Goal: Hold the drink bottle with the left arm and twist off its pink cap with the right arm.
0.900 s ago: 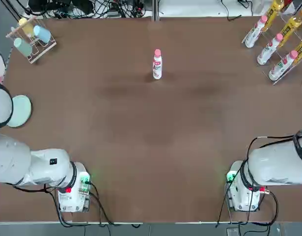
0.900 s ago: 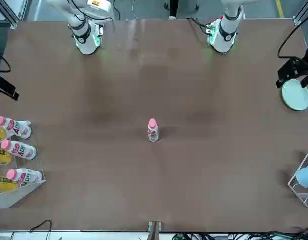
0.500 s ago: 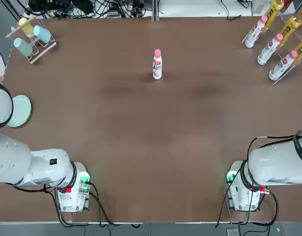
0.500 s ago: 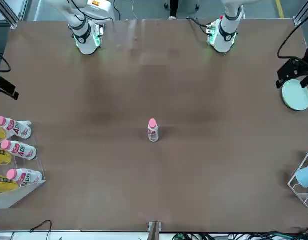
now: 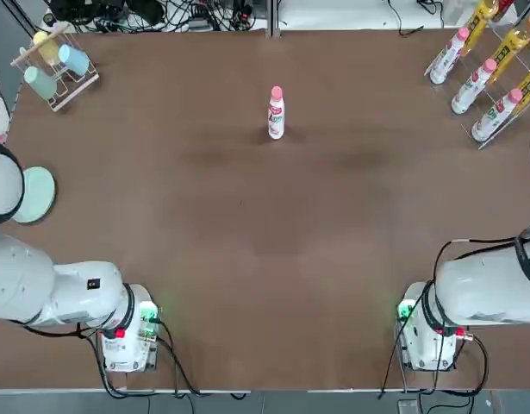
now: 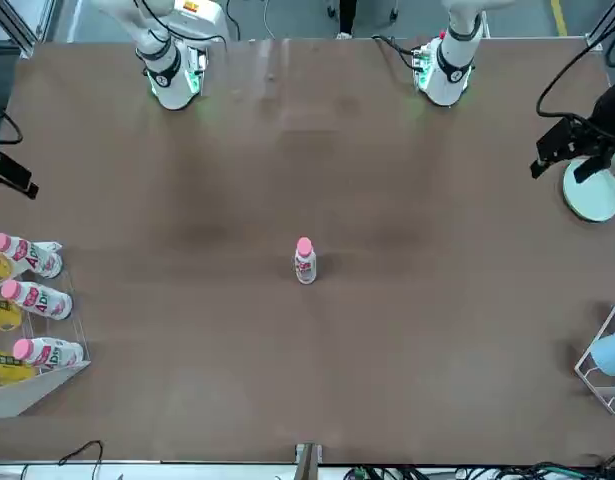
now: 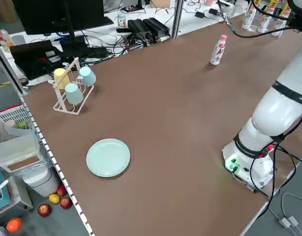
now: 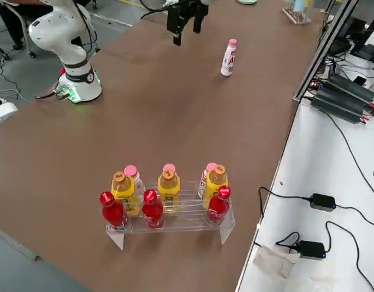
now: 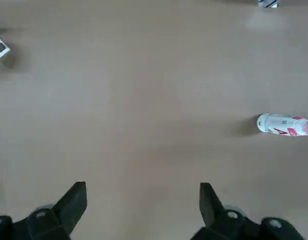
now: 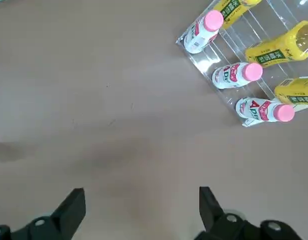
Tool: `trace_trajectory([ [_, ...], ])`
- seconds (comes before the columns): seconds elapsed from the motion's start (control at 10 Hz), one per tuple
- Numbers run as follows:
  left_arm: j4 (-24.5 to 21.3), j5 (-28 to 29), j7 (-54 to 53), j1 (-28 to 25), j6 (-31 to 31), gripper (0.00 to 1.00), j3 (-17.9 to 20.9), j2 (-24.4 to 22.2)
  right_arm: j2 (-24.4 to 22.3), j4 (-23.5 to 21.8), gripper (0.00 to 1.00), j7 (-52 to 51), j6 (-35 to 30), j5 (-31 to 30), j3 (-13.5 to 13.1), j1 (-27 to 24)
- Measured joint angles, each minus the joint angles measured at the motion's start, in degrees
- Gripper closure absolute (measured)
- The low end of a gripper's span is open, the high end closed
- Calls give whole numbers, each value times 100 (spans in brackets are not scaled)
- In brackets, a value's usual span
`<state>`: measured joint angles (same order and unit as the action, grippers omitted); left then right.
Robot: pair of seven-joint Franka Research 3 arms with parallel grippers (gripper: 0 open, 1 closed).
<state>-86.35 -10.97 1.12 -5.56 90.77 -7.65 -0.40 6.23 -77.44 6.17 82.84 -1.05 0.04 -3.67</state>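
The drink bottle stands upright and alone at the far middle of the brown table, its pink cap on top; both show again in the front view as the bottle and cap. My left gripper hangs open above the table's left edge beside the green plate, far from the bottle. Its wrist view shows the open left gripper over bare table, the bottle far off. My right gripper is open, holds nothing, and hovers at the right side near the bottle rack.
A clear rack of white pink-capped and yellow bottles lies at the far right. A wire rack with cups stands at the far left, a pale green plate nearer on the left. Both arm bases sit at the near edge.
The left gripper has shifted a little inward over the table beside the plate. The bottle and the right arm have not moved.
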Motion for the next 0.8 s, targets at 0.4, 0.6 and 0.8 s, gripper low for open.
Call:
trace_trajectory([
  [0.4, -1, -1011, -1189, 3, 217, 0, -7, 351, 0, -1, 0, 3, 0, -1, -18, 85],
  [0.6, 3, -1374, -2676, 34, 631, 0, -43, 444, 0, -1, 0, 3, -2, 0, -28, 83],
  [0.8, -6, -1852, -4290, 42, 887, 0, -66, 500, 0, -1, 0, 3, -2, 0, -28, 83],
])
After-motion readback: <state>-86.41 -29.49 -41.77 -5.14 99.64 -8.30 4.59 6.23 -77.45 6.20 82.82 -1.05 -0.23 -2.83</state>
